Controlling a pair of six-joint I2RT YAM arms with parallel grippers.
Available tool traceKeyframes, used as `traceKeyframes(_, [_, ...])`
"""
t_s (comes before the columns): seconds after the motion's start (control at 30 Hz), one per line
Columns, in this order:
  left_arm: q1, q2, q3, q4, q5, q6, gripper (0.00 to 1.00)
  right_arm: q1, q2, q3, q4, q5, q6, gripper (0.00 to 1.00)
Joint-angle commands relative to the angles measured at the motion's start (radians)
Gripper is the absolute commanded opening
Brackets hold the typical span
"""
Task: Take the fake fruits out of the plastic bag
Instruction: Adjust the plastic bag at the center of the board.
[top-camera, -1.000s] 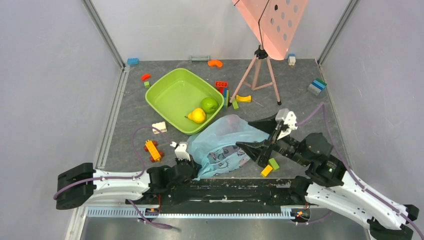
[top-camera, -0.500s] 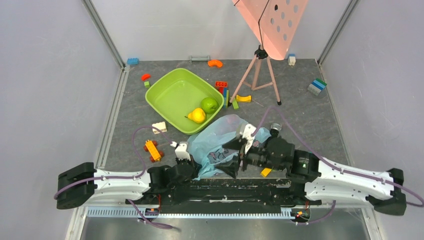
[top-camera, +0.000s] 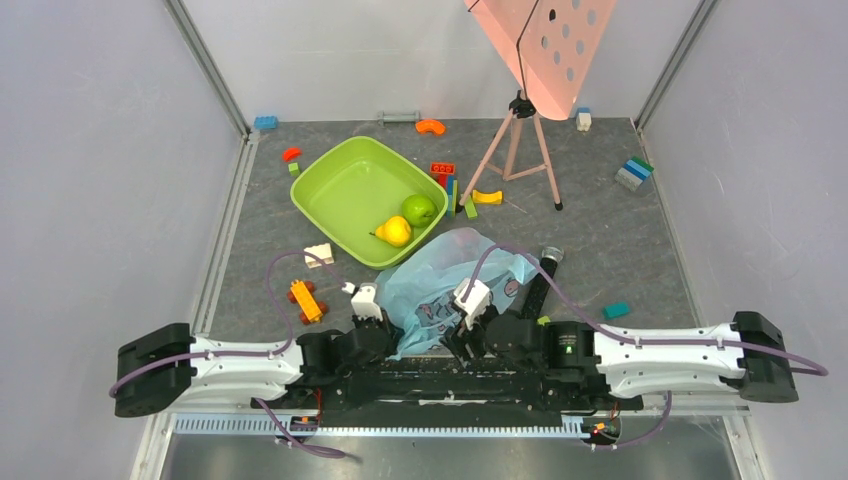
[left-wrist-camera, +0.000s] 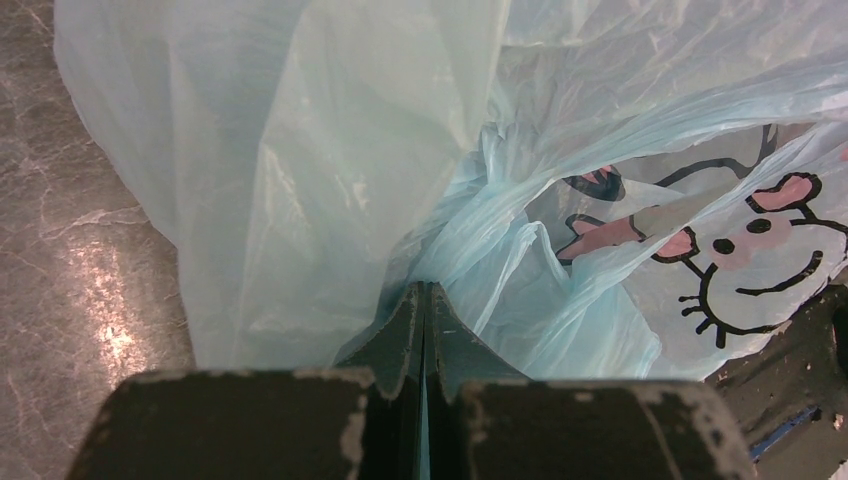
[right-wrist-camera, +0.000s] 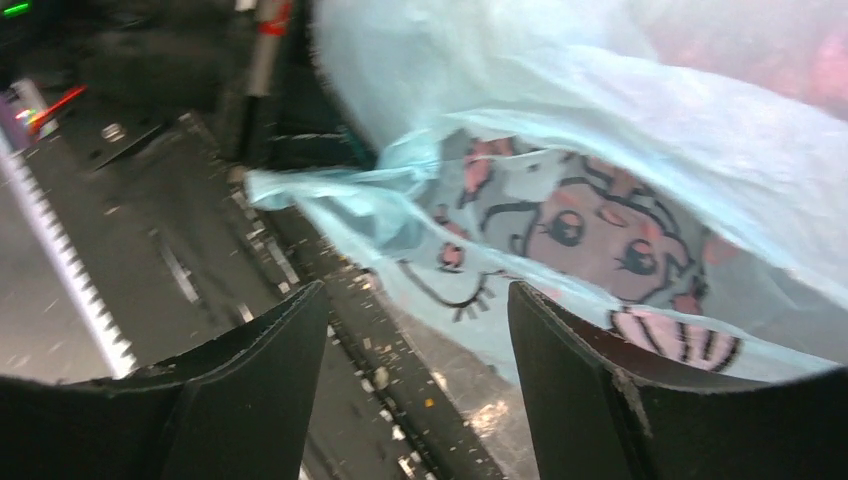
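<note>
Plastic bag (left-wrist-camera: 300, 150) first: your left gripper (left-wrist-camera: 422, 292) has its jaws pressed together on a gathered fold of the film, w/ a thin sliver of blue showing btw them, so that side is anchored. Your right gripper (right-wrist-camera: 416, 297) has its jaws spread w/ nothing caught btw them. The bag's loose lower edge, the bit w/ the cartoon face, lies just ahead of the tips.

Step in hand, as I read it: get a second pinch so you can open or tip the bag. Drive fwd until the film edge sits fully inside the gap before you close. Take one layer near the rim, not a bunched wad, or you'll prob. seal the mouth. Hold the left pinch firm and pull apart gently, since thin film like this could slip or tear.

Outward from the jaws: the bag is light blue, translucent and crinkly, slumped on the grey table (top-camera: 620, 230) directly ahead of both grippers. A reddish patch (top-camera: 462, 243) shows through its far side, prob. the red ones inside, but I can't confirm. Beyond the bag, the green apple (top-camera: 419, 209) and yellow fruit (top-camera: 395, 231) sit side by side in the lime tub (top-camera: 345, 185), so approx half the job looks done.
</note>
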Motion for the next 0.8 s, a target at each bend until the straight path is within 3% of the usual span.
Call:
traceKeyframes(0.0, [-0.002,-0.022,-0.003,-0.074,-0.02,-0.015,0.02,-0.086,0.032,0.003,0.056,0.111,0.033,0.67])
traceKeyframes(0.2, [-0.002,-0.092,-0.004,-0.13,-0.033,-0.01,0.02,-0.245,0.119,-0.008,0.141,0.015,0.004,0.65])
traceKeyframes(0.5, [-0.003,-0.17,0.003,-0.185,-0.043,0.002,0.02,-0.305,0.344,0.081,0.206,-0.017,-0.029,0.65])
traceKeyframes(0.77, [-0.001,-0.164,0.009,-0.186,-0.04,0.002,0.02,-0.355,0.471,0.165,0.28,-0.034,-0.01,0.87])
